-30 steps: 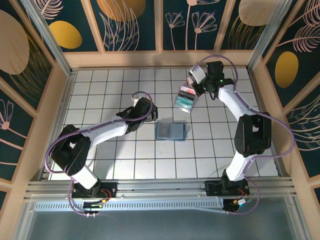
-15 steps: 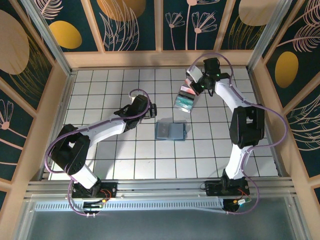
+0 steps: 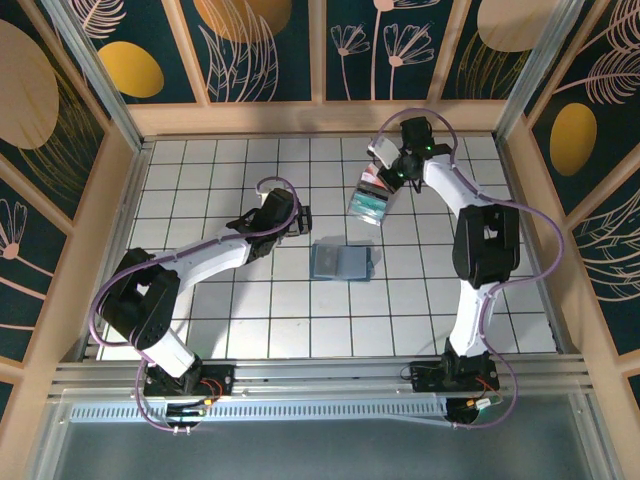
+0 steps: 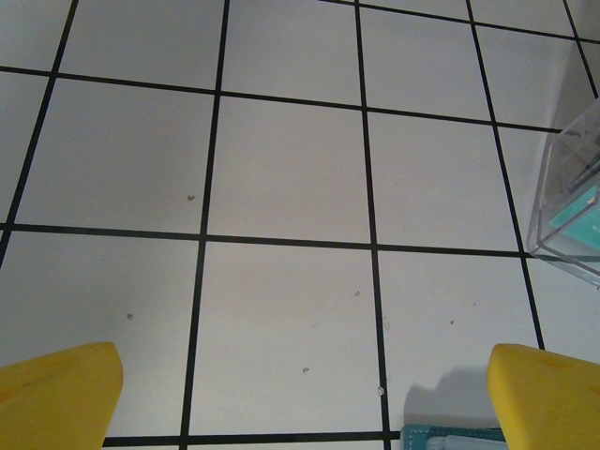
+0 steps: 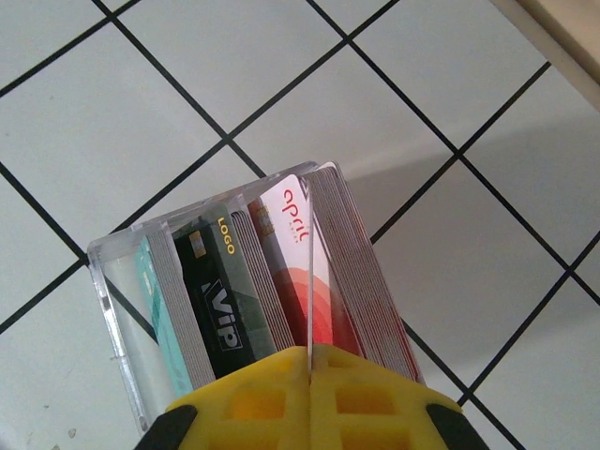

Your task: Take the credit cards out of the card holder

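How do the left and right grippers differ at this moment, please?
The left gripper is wide open, while the right gripper is shut. The left gripper holds nothing, whereas the right gripper pinches a thin credit card, seen edge-on. The left gripper hovers over bare tiles near the card holder; the right gripper is at the clear tray of cards. Both have yellow fingers.

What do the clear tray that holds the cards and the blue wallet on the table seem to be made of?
The clear tray looks like hard, glossy transparent plastic: one sees through its walls, and the edges catch light. The blue wallet looks soft and matte, perhaps fabric or leatherette; it is too small to tell which.
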Robot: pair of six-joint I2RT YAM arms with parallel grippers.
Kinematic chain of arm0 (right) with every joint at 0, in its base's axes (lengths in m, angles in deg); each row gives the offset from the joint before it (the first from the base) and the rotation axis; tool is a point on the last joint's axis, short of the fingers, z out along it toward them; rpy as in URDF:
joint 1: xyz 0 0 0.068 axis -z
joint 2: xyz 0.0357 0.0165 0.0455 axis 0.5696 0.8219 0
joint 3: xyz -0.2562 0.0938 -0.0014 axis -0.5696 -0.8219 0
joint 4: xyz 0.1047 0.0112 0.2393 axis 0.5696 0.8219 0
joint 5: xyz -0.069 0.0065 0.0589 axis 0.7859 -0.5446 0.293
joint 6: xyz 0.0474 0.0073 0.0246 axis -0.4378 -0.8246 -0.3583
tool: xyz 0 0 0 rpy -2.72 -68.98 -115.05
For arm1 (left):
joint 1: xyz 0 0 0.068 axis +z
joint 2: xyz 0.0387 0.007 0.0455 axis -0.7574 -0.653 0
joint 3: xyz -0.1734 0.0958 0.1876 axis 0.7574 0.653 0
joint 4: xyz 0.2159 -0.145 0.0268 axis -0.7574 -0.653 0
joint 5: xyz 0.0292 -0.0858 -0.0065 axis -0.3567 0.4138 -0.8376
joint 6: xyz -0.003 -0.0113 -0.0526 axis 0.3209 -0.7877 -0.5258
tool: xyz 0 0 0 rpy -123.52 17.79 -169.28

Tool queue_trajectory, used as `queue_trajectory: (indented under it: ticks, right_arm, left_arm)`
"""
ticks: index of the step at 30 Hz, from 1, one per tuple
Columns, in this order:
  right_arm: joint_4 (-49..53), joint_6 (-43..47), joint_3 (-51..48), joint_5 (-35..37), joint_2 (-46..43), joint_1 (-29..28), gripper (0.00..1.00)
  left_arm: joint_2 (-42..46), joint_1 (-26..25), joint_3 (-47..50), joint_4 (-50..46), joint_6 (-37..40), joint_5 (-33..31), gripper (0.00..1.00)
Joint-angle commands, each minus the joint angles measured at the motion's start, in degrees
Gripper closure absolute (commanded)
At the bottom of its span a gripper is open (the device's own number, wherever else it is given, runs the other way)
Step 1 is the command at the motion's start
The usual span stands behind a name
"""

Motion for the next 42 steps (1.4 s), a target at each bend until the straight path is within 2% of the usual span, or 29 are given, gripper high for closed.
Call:
queue_trajectory:
  ticks: [1,19,36,39,42]
  right_arm:
    - [1.6,0.9,2.9,1.1,2.2,-0.6,1.0]
    - [4.3,3.2,6.1,6.8,5.1,-1.7,1.0]
    - [7.0,2.8,8.3,6.6,7.9,-1.9,1.0]
    - [6.8,2.2,9.0,7.3,8.2,-1.9,0.89]
    - [6.6,1.5,9.7,7.5,7.4,-1.9,0.84]
  left_arm:
    - [0.6,0.8,-0.2,1.4,-0.7,0.7,0.01]
    - [1.7,1.7,1.2,1.8,-0.9,1.2,0.01]
    - [2.3,2.3,1.7,1.6,-1.2,1.3,0.01]
    - [2.3,2.4,1.8,1.6,-1.2,1.3,0.01]
    - [2.7,2.4,1.8,1.5,-1.2,1.2,0.01]
